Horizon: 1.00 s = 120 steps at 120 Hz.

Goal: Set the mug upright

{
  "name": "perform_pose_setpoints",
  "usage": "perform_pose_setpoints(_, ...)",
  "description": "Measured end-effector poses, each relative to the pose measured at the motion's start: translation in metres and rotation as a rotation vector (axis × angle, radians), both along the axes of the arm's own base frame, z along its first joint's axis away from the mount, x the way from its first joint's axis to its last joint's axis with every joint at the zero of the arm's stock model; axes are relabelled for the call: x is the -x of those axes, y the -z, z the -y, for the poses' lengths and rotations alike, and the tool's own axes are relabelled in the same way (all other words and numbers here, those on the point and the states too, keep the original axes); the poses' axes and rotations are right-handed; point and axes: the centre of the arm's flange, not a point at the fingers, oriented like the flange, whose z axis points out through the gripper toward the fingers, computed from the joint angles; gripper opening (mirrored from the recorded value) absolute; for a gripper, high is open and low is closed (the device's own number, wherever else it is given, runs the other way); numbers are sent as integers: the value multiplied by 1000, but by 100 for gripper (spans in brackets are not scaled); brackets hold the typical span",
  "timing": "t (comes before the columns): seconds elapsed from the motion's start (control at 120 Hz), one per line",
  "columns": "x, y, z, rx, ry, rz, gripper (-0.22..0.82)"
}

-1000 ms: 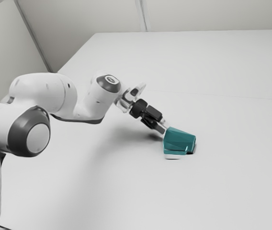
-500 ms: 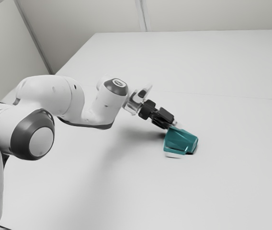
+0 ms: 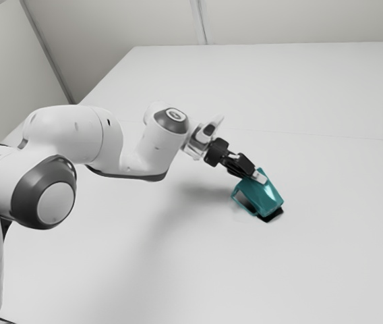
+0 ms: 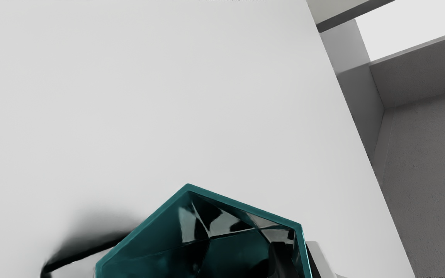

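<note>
Grasping the mug (image 3: 267, 197) with the fingers (image 3: 259, 177).
Is tilted over the white counter (image 3: 340, 256), with open mouth turned toward the wrist camera.

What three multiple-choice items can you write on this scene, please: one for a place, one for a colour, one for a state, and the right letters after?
1. Where is the mug?
A) On the floor
B) At the gripper
C) At the exterior view's left edge

2. What colour is the mug?
A) Teal
B) Red
C) Yellow

3. How is the mug turned?
A) Upright
B) Upside down
C) Tilted

1 B: the exterior view shows the gripper meeting the mug.
2 A: its walls are teal in both views.
3 C: its sides lean in the exterior view.
</note>
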Motion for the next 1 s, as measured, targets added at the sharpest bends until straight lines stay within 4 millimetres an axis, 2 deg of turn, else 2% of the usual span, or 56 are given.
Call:
perform_pose_setpoints(0.217,12,-31,22,-6,20,33,-16)
perform_pose_setpoints(0.275,18,-47,20,-23,24,53,-16)
perform_pose_setpoints(0.342,27,-64,9,-54,15,74,-16)
perform_pose_setpoints(0.467,47,-84,-22,-114,-33,99,-16)
perform_pose_setpoints(0.633,51,-105,-87,-216,-133,149,-16)
perform_pose_setpoints(0.875,56,-110,-191,-337,-290,163,-17)
perform_pose_setpoints(1.0,59,-105,-223,-387,-328,155,-17)
